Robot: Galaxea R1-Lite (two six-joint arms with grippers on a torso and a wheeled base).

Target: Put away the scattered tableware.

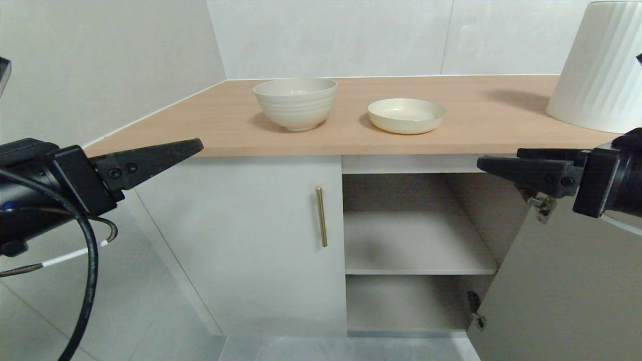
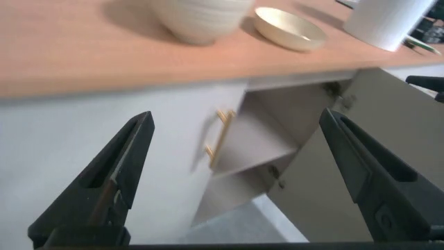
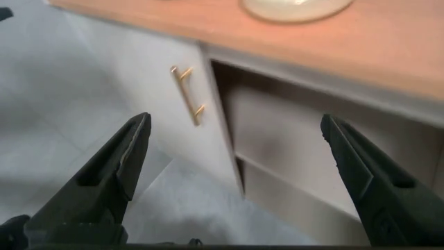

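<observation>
Your left end effector (image 1: 193,146) hung in front of the cabinet (image 1: 251,240), off to the left of its closed door (image 1: 241,281) and about level with the front edge of the tabletop (image 1: 210,125). Its fingers (image 2: 132,160) were spread wide with nothing between them. Your right end effector (image 1: 484,163) sat on the opposite side, just below the tabletop edge and beside the open door (image 1: 562,291). It was likewise released and empty, pointing in toward the open compartment.

The tableware was on the tabletop, well apart from both end effectors. You had a deep ribbed bowl (image 1: 296,103) standing upright toward the left, and a shallow cream dish (image 1: 407,115) near it on the right, the two not touching. Both looked empty. The dish lay roughly above the open compartment, and the bowl above the closed door with its brass handle (image 1: 321,216).

Inside the open right half, one shelf (image 1: 416,245) split the space into an upper and a lower compartment. A tall white ribbed object (image 1: 597,70) stood at the far right end of the tabletop, apart from the dish.
</observation>
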